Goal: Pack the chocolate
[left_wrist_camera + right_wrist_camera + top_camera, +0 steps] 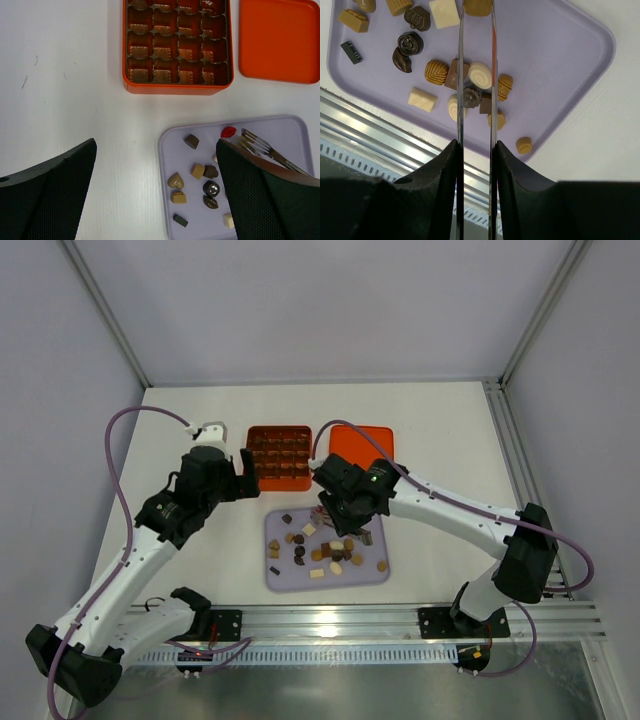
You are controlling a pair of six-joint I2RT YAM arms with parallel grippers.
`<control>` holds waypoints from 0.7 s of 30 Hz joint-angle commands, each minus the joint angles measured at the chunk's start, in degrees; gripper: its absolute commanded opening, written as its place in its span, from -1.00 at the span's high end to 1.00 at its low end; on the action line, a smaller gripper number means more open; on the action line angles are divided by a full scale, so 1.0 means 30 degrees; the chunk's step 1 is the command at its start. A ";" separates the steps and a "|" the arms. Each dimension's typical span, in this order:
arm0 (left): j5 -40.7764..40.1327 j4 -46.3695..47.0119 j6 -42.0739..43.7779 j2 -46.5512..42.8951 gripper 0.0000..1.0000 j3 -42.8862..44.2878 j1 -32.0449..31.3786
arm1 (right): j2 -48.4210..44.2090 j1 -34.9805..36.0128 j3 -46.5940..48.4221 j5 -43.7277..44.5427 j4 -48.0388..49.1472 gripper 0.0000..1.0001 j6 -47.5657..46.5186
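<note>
The chocolate (320, 548) lies scattered as small brown, tan and cream pieces on a lavender tray (280, 578). A red piece (228, 132) sits near the tray's far edge. My right gripper (476, 145) is shut on metal tongs (460, 75), whose arms reach out over the pile (470, 85). A tan piece (477, 6) sits between the tong tips at the frame's top. My left gripper (156, 145) hangs open above the bare table, beyond the tray's far left corner, holding nothing. The tongs (260, 147) also show in the left wrist view.
An orange gridded box (279, 455) with brown paper cups stands behind the tray, with its flat orange lid (362, 445) to the right. An aluminium rail (330, 620) runs along the near table edge. Grey walls enclose the table.
</note>
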 commanded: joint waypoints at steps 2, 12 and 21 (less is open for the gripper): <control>0.0092 0.0446 -0.0166 -0.0268 -0.99 -0.0061 0.0130 | -0.0770 0.0001 0.1399 0.0695 -0.0411 0.29 -0.0146; -0.0025 0.0446 -0.0078 -0.0327 -0.99 0.0027 0.0130 | 0.2099 -0.0584 0.6026 0.1135 0.0055 0.30 -0.1550; -0.0113 0.0446 -0.0078 -0.0415 -0.99 -0.0031 0.0130 | 0.6139 -0.1873 1.0129 0.1691 0.2282 0.29 -0.2606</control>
